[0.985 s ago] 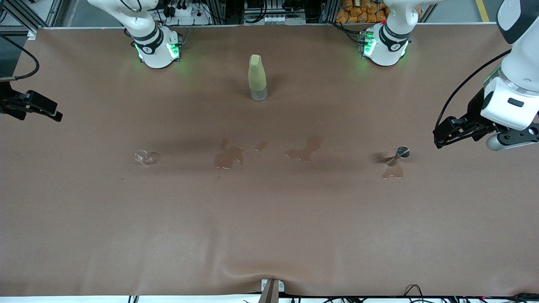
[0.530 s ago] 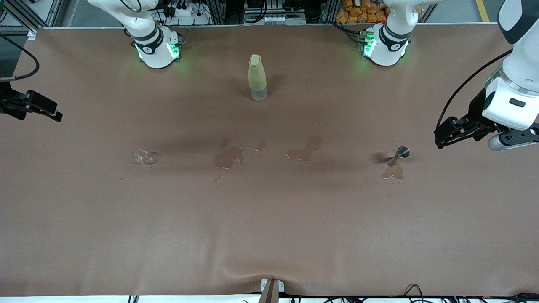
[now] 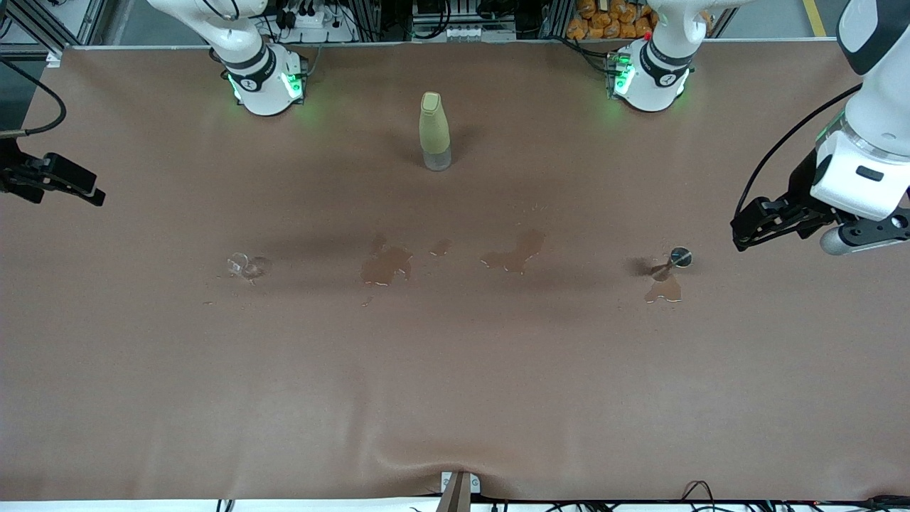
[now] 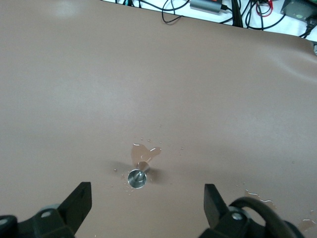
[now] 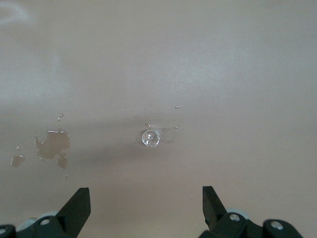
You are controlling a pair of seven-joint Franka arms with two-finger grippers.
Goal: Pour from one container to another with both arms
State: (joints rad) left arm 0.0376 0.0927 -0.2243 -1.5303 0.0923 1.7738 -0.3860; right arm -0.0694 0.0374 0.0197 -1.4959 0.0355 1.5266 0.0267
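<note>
Brown cloth: the table (image 3: 455,398) is covered in it, marked with wet patches (image 3: 387,267) along the middle (someone's been spilling).
Glass cup: tiny and near colourless, glass cup (image 3: 240,266) stands on the cloth toward the right arm's end, droplets around it; the right wrist view shows it upright (image 5: 149,138).
Metal cup: metal cup (image 3: 679,257) sits toward the left arm's end, a small puddle (image 3: 664,290) touching its foot; seen from above in the left wrist view (image 4: 137,178).
Bottle: a yellow-green bottle (image 3: 434,131) stands upright between the two bases, well apart from both cups.
Right gripper: right gripper (image 3: 85,190) hangs at its end of the table, fingers (image 5: 74,212) spread wide, holding nothing.
Left gripper: left gripper (image 3: 743,231) hovers near the metal cup, fingers (image 4: 79,201) wide apart, empty.
Risk: wet glass is slippery, so a shallow pinch may let it slide; both cups are tiny, so a finger arriving off-centre could topple either.
Risk two: that narrow rim leaves little margin, so a fast tilt would add another puddle.
</note>
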